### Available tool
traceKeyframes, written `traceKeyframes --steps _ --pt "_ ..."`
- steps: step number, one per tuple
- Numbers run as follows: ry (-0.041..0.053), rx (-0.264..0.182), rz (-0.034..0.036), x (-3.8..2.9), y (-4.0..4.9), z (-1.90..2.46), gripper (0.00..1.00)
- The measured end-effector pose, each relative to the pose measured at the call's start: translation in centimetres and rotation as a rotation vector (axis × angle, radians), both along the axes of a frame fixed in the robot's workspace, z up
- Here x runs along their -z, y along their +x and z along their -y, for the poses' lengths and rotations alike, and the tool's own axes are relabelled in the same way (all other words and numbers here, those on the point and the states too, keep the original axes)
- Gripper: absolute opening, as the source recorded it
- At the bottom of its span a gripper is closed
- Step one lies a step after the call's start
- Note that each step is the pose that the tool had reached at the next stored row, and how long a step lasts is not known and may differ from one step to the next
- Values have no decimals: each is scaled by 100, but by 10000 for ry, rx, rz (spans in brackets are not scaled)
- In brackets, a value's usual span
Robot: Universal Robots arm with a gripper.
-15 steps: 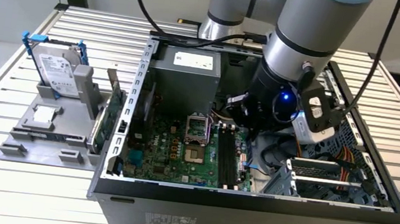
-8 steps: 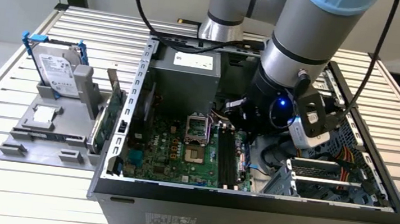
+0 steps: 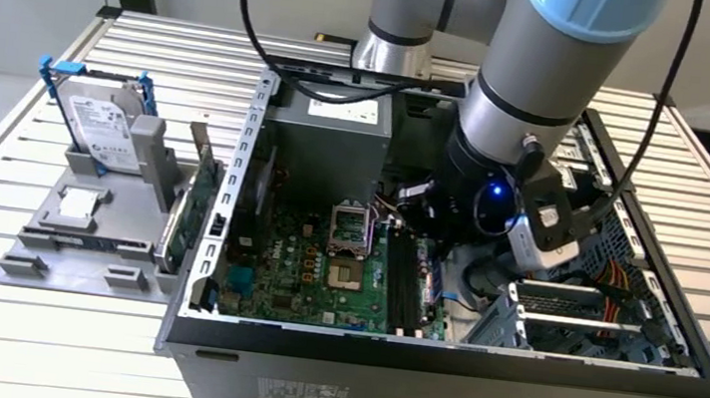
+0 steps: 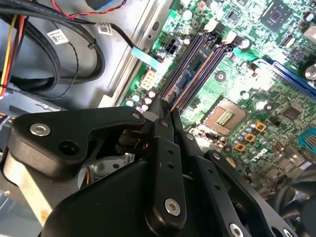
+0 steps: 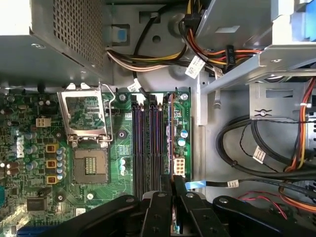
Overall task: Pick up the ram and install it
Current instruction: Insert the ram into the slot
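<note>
1. The tabletop is made of slatted metal and carries an open case lying on its side, with a grey fixture just beside it on the exterior view's left.
2. The arm reaches down into the case from above; its wrist sits over the inner part of the case, towards the exterior view's right of the board.
3. The board lies flat on the case floor. A silver power supply stands at its far end, and a drive cage occupies the case's side on the exterior view's right.
4. On the fixture, a hard drive in a blue frame stands upright, and a green card stands on edge near the case wall.
5. The CPU socket is open and lies beside the memory slots, which run parallel to one another.
6. The gripper hangs directly over the slots. Its fingers are pressed close together, pinching the ram.
7. The ram is held on edge in the air above the board. Its middle is between the fingertips, and the rest sticks out on both sides of them.
8. The ram is not yet seated in a slot.
</note>
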State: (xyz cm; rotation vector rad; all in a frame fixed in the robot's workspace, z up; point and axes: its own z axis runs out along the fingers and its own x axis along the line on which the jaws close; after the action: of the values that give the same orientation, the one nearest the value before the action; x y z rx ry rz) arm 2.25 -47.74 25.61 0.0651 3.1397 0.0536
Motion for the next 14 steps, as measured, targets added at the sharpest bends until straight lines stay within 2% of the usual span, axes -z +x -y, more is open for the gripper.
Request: traceKeyframes --steps 14 --pt "-1 -90 0 158 0 2 0"
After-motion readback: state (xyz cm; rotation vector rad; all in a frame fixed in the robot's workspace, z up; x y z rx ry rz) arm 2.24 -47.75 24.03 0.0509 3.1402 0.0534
